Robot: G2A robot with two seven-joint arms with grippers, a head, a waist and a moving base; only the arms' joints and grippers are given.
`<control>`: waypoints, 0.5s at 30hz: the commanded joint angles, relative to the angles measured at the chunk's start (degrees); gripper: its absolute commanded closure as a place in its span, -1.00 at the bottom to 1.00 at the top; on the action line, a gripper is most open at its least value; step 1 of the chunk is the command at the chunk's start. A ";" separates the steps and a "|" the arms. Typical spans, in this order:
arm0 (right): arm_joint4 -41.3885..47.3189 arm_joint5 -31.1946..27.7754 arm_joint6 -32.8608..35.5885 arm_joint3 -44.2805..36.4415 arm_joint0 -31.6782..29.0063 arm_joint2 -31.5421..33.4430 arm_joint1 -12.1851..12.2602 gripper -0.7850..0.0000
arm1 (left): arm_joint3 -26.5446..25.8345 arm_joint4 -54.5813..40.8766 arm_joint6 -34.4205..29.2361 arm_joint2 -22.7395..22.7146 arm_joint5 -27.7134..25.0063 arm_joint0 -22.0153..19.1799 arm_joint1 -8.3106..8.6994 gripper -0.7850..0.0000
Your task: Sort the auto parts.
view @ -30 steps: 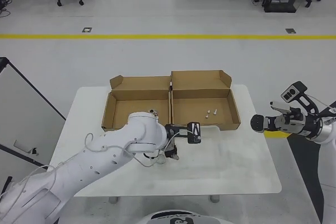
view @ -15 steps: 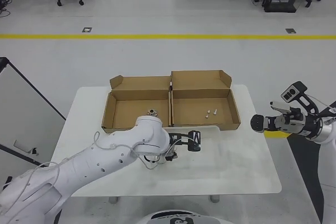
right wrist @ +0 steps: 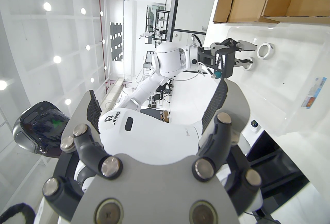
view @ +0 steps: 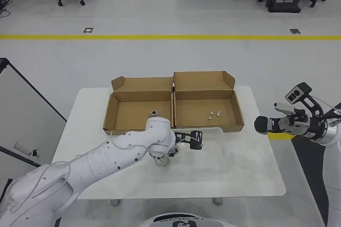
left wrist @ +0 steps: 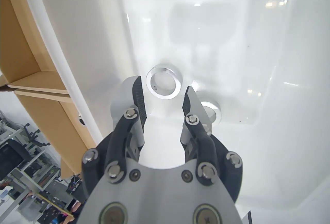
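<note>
Here, left pincer (left wrist: pixel 164 101) spread apart; metal ring (left wrist: pixel 163 82) just beyond tips, ungripped; second ring (left wrist: pixel 212 111) beside.

White tabletop (view: pixel 238 164) bearing two open cardboard boxes (view: pixel 131 113) side by side; left gripper (view: pixel 197 140) near them, right gripper (view: pixel 261 123) beyond the tabletop's edge.

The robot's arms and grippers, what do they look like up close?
The left arm and right arm are rounded, glossy white shells; a thin pale cable runs along the left one. The left gripper and right gripper match: silver palm plate, black linkages with silver screws, silver fingers faced with black ribbed pads.
</note>
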 commanded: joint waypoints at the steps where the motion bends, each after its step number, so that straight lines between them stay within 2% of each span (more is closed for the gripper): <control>1: 0.00 0.00 0.00 0.00 0.00 0.00 0.00 -1.00 | 1.19 1.10 0.04 0.31 0.47 -0.42 -0.51 0.17; 15: 0.00 0.00 0.00 0.00 0.00 0.00 0.00 -1.00 | 6.41 3.50 0.10 2.07 0.53 -0.96 -3.61 0.27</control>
